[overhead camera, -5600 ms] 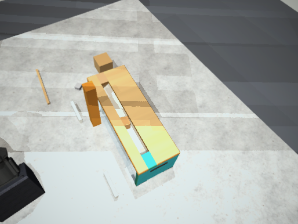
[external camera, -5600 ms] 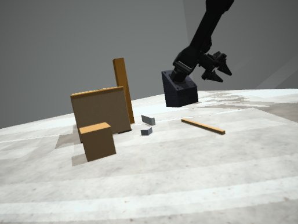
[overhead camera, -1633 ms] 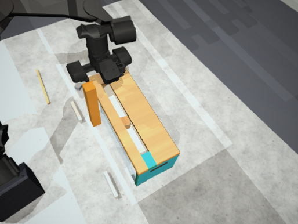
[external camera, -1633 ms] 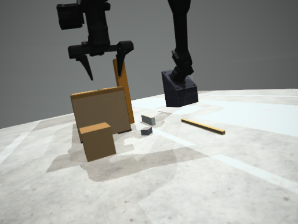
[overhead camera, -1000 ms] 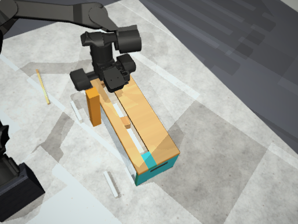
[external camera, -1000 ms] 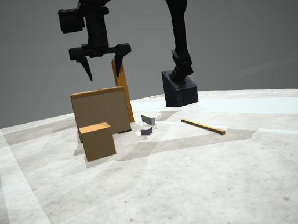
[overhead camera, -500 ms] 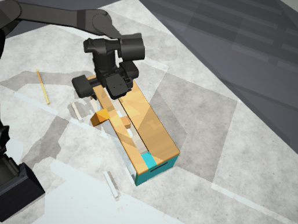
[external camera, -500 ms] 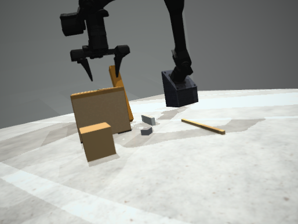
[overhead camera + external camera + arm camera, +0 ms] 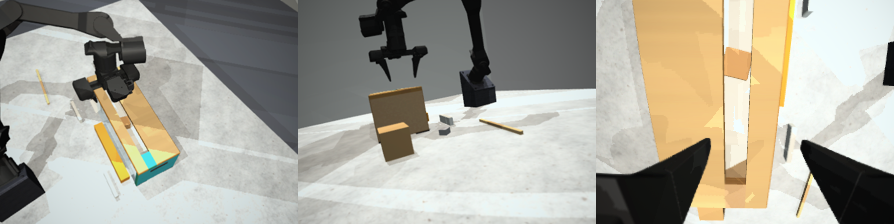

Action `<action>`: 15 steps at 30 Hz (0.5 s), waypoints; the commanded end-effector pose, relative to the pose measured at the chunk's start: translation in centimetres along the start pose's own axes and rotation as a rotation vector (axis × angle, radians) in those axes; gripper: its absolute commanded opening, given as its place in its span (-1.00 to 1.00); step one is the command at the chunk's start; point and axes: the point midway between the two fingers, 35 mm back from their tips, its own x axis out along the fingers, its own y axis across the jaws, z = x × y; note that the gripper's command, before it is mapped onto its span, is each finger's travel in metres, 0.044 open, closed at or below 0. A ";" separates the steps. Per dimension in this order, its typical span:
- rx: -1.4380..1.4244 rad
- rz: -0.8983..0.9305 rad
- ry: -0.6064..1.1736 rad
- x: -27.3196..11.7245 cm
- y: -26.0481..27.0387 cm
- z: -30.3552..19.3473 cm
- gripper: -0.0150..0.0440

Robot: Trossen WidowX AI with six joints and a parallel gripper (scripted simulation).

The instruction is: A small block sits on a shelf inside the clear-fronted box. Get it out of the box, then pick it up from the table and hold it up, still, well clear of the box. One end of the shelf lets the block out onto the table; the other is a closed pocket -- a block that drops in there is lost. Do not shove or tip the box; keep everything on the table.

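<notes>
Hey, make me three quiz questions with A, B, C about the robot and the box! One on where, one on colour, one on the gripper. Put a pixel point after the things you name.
1. Where is the long yellow-orange bar (image 9: 111, 152) (image 9: 787, 55)?
A) On the box's top
B) On the table beside the box
C) Between the fingers

2. What colour is the box's slotted end wall (image 9: 157, 169)?
A) Teal
B) Red
C) White

3. How is the gripper (image 9: 94, 101) (image 9: 402, 79) (image 9: 756, 143)?
A) Shut, empty
B) Shut on a block
C) Open, empty

1 B: it lies alongside the box (image 9: 153, 122) (image 9: 399, 111) (image 9: 686, 100).
2 A: the top view shows teal.
3 C: the fingers stand apart, holding nothing.
</notes>
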 end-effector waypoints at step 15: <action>0.008 0.009 0.365 0.5 -2.9 12.2 0.86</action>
